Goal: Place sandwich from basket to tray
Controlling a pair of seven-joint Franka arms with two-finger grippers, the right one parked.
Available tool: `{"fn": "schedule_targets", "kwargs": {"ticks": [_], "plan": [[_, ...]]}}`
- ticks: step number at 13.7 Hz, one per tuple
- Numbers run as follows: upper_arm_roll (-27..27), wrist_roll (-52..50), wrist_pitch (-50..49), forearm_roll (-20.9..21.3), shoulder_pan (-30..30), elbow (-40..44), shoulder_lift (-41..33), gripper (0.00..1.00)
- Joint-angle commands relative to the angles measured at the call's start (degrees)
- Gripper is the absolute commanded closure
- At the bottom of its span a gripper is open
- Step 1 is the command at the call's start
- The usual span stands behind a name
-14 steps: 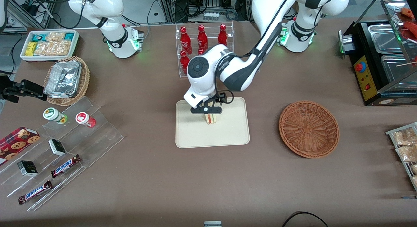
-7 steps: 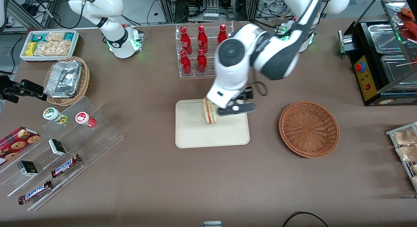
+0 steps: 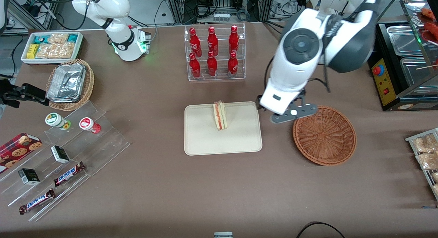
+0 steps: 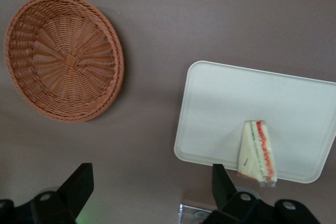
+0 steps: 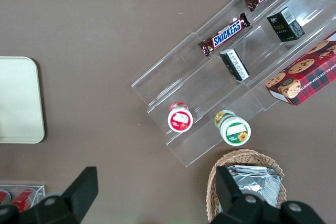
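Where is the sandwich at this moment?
The sandwich stands on its edge on the tray, toward the tray's edge nearest the bottle rack. The open gripper hangs above the table between tray and basket.

A brown table (image 3: pixel 171 183) carries the cream tray (image 3: pixel 239 142) near its middle, the reddish-brown basket (image 3: pixel 324 135) just beside it toward the working arm's end, and a clear rack of red bottles (image 3: pixel 215 53) farther from the front camera than the tray. Toward the parked arm's end lie a stepped clear display stand (image 3: pixel 65 162) with snacks, a paler wicker basket of foil containers (image 3: pixel 70 84) and a white bin of snack packets (image 3: pixel 52 46). The gripper (image 3: pixel 293 115) hangs above the table between tray and basket, fingers spread and empty.
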Motion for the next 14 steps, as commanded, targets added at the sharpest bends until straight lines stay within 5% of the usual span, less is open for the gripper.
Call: {"fn": "schedule_targets", "kwargs": {"ticks": [1,11,14], "plan": [[-0.61,5.68,-3.05,0.22,4.28,-1.50,-4.30,0.01],[-0.61,28.62,-7.11,-0.31,20.97,-6.33,-13.89,0.01],[2.98,35.64,-5.63,-0.13,21.69,-12.27,-18.61,0.01]]}}
